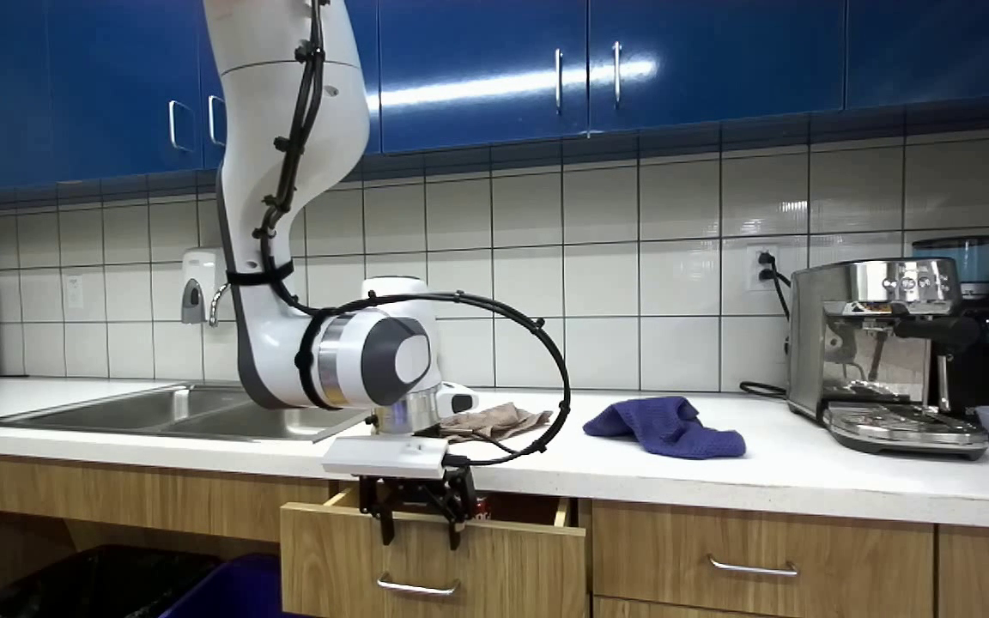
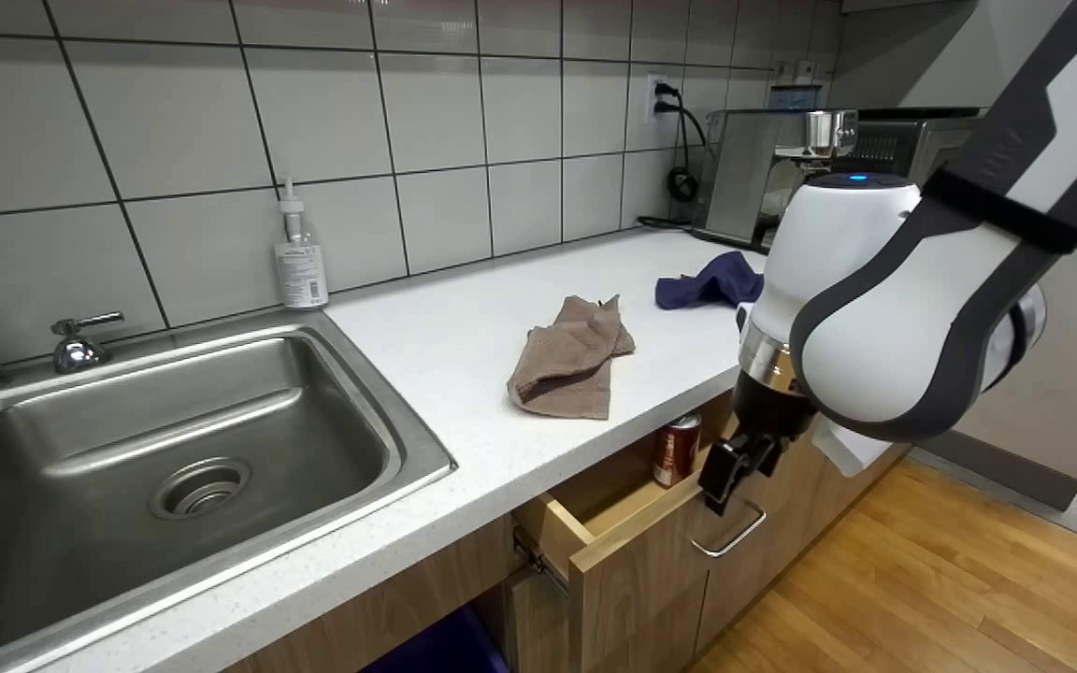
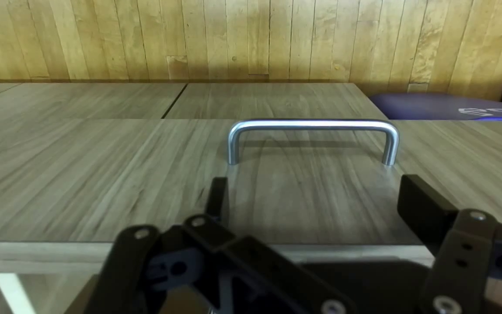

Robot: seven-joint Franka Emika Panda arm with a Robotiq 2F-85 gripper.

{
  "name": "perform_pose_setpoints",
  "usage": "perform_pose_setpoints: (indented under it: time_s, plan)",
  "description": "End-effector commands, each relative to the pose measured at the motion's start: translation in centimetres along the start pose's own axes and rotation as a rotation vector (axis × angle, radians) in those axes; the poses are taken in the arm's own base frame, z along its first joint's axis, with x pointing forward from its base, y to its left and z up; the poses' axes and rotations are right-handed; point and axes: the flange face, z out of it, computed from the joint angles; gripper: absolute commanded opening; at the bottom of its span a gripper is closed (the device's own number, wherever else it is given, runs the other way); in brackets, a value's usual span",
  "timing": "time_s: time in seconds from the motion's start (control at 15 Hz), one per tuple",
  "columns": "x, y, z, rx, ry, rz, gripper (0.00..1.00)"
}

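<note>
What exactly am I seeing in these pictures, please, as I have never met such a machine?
This is a robot arm with a black two-fingered pincer. Two pictures come from cameras standing apart from it; the close one is from its wrist, looking past the fingers at a drawer handle. On the white counter lie a brown cloth and a purple cloth, between a sink and a coffee machine. Below, a partly open drawer holds a red can. The pincer is open near the drawer's front and holds nothing.
</note>
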Motion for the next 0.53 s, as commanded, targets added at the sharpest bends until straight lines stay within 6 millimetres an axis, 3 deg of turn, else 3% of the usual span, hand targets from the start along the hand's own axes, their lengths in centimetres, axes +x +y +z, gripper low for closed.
perform_pose_setpoints:
  time_s: [0.0,0.47]
  plan:
    - [1.72,1.06,-0.19,-0.002,0.016,-0.033,1.0]
    - [2.4,1.53,-0.02,0.0,0.02,-0.043,1.0]
